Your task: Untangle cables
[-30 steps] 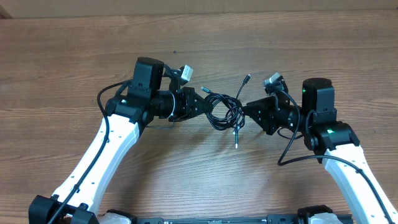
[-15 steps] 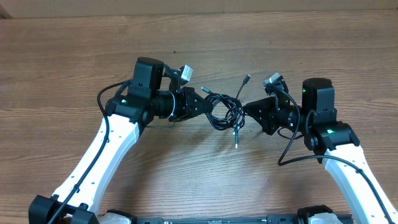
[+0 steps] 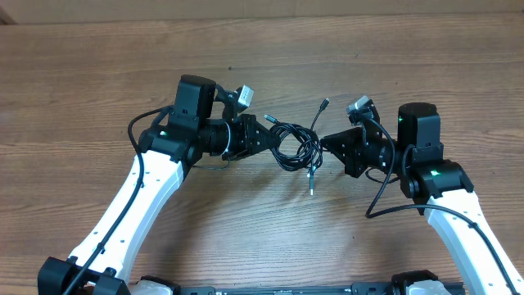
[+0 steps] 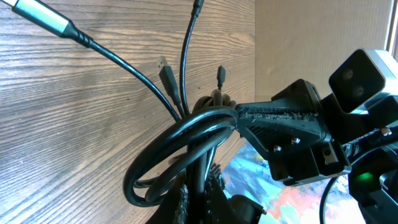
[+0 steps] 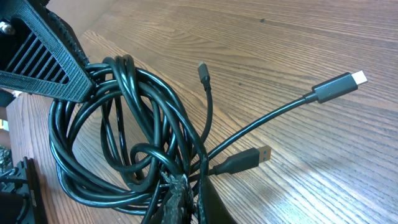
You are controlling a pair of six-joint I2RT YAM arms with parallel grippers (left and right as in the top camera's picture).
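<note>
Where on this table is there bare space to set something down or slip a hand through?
Bare wood: the far strip of the table beyond both arms, and the near patch between the left arm and right arm. Crowded: the middle, where the left end effector and right end effector grip the cables, plugs sticking out.

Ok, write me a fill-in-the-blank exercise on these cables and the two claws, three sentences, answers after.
1. The tangled cables are all ____ in colour.
2. The left claw and the right claw are both ____ on the cables.
3. The table under them has a ____ surface.
Missing words: black; shut; wooden.
</note>
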